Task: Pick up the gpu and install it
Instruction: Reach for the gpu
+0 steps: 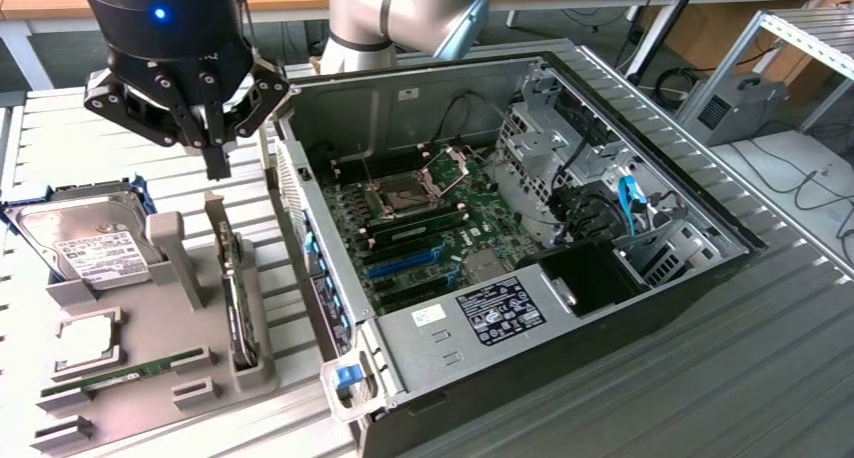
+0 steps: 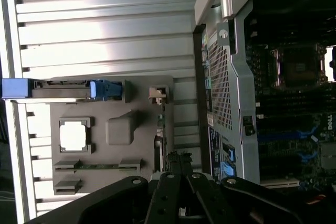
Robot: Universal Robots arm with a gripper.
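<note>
We list one gripper (image 1: 216,166), fingers together and empty, hanging above the gpu (image 1: 238,293) that stands on edge in the gray holder (image 1: 144,328) beside the open computer case (image 1: 387,103).

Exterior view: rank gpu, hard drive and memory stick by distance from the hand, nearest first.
1. gpu: standing on edge in the tray, its upper end just below the hand.
2. hard drive: back of the tray, toward the exterior view's left.
3. memory stick: lying along the tray's front, farthest.
</note>
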